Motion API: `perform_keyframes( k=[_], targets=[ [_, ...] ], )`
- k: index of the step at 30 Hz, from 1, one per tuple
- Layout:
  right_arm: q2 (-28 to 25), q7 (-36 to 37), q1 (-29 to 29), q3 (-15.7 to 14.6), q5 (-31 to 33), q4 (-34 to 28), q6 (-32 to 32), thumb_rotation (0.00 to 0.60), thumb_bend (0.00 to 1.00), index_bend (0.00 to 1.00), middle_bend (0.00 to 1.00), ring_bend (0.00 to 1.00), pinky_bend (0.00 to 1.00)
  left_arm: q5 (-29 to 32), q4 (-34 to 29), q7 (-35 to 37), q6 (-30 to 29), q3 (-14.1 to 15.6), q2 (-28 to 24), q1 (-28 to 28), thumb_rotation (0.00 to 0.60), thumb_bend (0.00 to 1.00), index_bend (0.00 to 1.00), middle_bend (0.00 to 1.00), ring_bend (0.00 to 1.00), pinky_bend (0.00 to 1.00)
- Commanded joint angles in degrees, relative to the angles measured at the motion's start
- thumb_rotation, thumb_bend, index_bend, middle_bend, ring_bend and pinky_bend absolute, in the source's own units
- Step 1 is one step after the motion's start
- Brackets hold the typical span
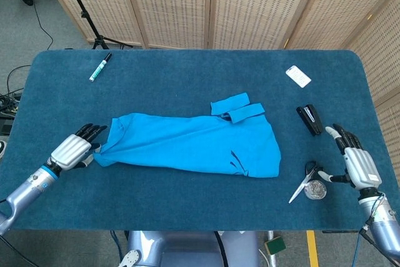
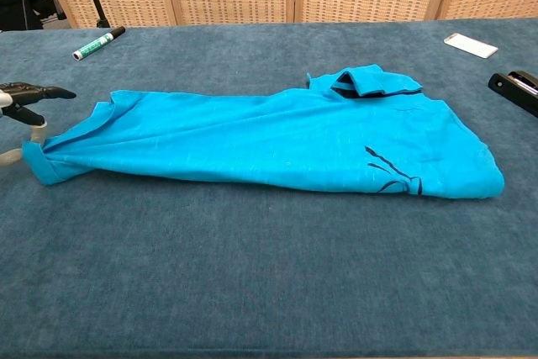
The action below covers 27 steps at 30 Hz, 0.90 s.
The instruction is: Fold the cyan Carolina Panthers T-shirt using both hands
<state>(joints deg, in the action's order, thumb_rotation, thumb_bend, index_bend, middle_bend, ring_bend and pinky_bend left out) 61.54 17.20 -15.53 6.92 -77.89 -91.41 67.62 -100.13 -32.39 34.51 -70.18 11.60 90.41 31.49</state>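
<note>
The fingers (image 1: 92, 130) of the left hand (image 1: 72, 151) pinch the left end of the cyan T-shirt (image 1: 194, 144); in the chest view the cloth there is gathered into a small bunch between pale fingertips, so we judge that this hand holds the shirt. The right hand (image 1: 356, 159) hovers above the tabletop near its right edge, well apart from the shirt, and its fingers are spread with nothing in them.

The T-shirt lies in the middle of the tabletop as a long narrow band that runs from left to right. It seems to us already folded once along its length, with a sleeve (image 1: 239, 108) that sticks out at the far side. We think the first fold is done, and the fold across the length is left, maybe with some smoothing of the wrinkles at the left end.

Around it we see a marker (image 1: 99, 67) at the far left, a white card (image 1: 298, 76), a black stapler (image 1: 309, 119) and scissors (image 1: 304, 182) with a small round thing (image 1: 316, 189) just beside the right hand.
</note>
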Motion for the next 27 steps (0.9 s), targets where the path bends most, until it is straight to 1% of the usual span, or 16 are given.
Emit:
perform_keyframes(
  k=[1,9,14,19,27],
  targets=[
    [-0.04,0.04,0.01,0.03,0.02,-0.02,0.03,0.6,0.0,0.0,0.0,0.0,0.0,0.14,1.14,0.54,-0.08,0.07,-0.33,-0.33,0.6,0.58,0.73,0.0,0.0,0.0],
    [-0.07,0.2,-0.11,0.05,0.08,0.1,-0.26,0.6,0.0,0.0,0.0,0.0,0.0,0.99,5.33,2.11,0.02,0.02,-1.38,-1.67,0.6,0.58,0.73,0.0,0.0,0.0],
    [-0.09,0.14,-0.13,0.0,0.05,0.0,-0.32,0.6,0.0,0.0,0.0,0.0,0.0,2.52,8.59,3.29,1.09,-0.74,-2.28,-2.82,0.6,0.59,0.73,0.0,0.0,0.0],
    [-0.17,0.08,-0.11,-0.04,-0.07,-0.18,-0.25,0.6,0.0,0.0,0.0,0.0,0.0,4.21,11.71,5.8,3.88,-1.52,-2.39,-3.89,0.6,0.59,0.73,0.0,0.0,0.0],
    [-0.16,0.12,-0.18,-0.06,-0.02,-0.13,-0.42,0.6,0.0,0.0,0.0,0.0,0.0,6.43,16.72,7.59,8.27,-2.82,-2.26,-5.25,0.6,0.59,0.73,0.0,0.0,0.0]
  ],
)
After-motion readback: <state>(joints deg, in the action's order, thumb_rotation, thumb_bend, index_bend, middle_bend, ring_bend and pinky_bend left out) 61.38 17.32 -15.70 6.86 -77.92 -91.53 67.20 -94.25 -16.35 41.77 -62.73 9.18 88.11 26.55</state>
